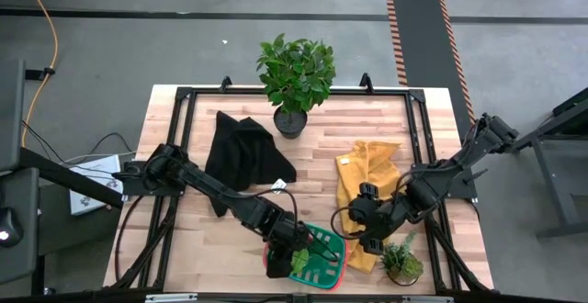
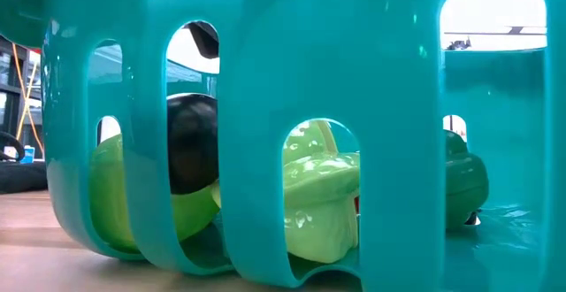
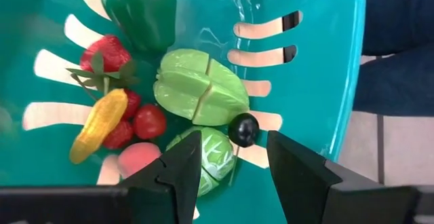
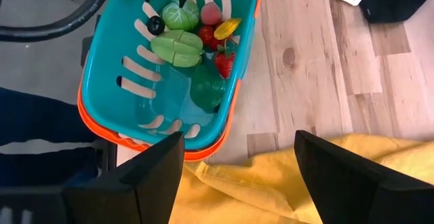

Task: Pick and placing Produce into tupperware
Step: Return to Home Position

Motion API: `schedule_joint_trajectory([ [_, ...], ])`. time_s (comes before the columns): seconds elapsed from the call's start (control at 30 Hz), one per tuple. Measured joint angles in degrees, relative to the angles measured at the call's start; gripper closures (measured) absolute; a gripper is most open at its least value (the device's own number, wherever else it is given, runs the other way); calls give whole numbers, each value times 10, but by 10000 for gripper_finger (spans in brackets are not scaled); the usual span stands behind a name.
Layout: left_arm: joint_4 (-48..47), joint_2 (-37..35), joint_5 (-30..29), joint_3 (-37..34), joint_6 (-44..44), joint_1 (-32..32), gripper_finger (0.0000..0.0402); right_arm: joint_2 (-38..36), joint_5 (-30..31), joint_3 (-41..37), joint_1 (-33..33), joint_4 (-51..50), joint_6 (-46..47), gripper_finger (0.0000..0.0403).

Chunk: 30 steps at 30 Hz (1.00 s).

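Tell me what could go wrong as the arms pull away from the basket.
1. The left gripper hangs open just over the black cherry inside the teal container. Clipping the wall while lifting out could tip it or knock the cherry out.
2. The container sits near the table's front edge, so a nudge might push it off.
3. The right gripper hovers open over the yellow cloth and could snag it.

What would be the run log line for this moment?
left jaws open above tupperware | produce in tupperware | right jaws open over yellow cloth | nothing held
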Motion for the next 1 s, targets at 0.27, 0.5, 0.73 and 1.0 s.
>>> schedule_joint_trajectory([
  [0.27,-1,-34,29,0,-1,25,293,-38,55,34,0,-24,-17,133],
  [0.5,-1,-106,23,0,31,74,380,-126,155,72,0,-66,-30,140],
  [0.73,-11,-191,-44,0,64,109,387,-225,181,69,0,-76,-15,226],
  [1.0,-19,-283,-117,0,108,135,397,-277,173,68,0,-76,-49,377],
])
